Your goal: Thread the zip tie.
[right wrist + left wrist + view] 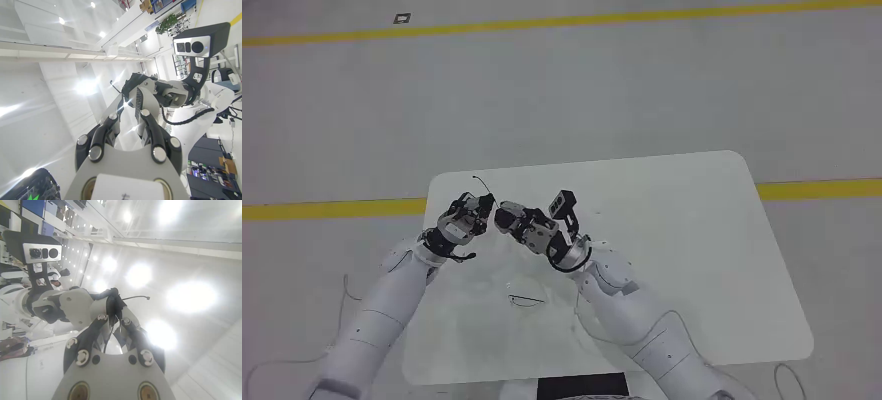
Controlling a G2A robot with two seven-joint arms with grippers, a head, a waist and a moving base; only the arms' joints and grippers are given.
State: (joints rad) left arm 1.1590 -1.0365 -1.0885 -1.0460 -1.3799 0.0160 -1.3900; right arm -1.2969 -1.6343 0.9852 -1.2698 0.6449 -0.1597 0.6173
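The left hand (pixel 480 212) is over the far left part of the white rounded-corner bench (pixel 692 250), held above its surface. Its tip all but meets that of the right hand (pixel 507 217), which comes in from the right. In the left wrist view the left hand (pixel 114 306) has its dark fingertip pads pressed together on a thin black plastic zip tie (pixel 136 297). The strap comes up between the two fingers, passes through the pinch and curves out beyond the tips to a small blocky end in free air. From above, that free end of the zip tie (pixel 482 186) shows as a fine dark line rising from the left hand toward the far edge of the bench. In the right wrist view the right hand (pixel 129 96) has its fingers parted, with a narrow gap between them and the ribbed pad of one finger (pixel 139 102) facing that gap. Glare hides whether anything lies between them. Just past its tips is the dark fingertip of the left hand (pixel 132 83), with the zip tie (pixel 114 87) poking out beside it. On the bench, nearer than both hands and well apart from them, lies a second thin black curved strip (pixel 525 298). It is flat on the surface and touched by neither hand.
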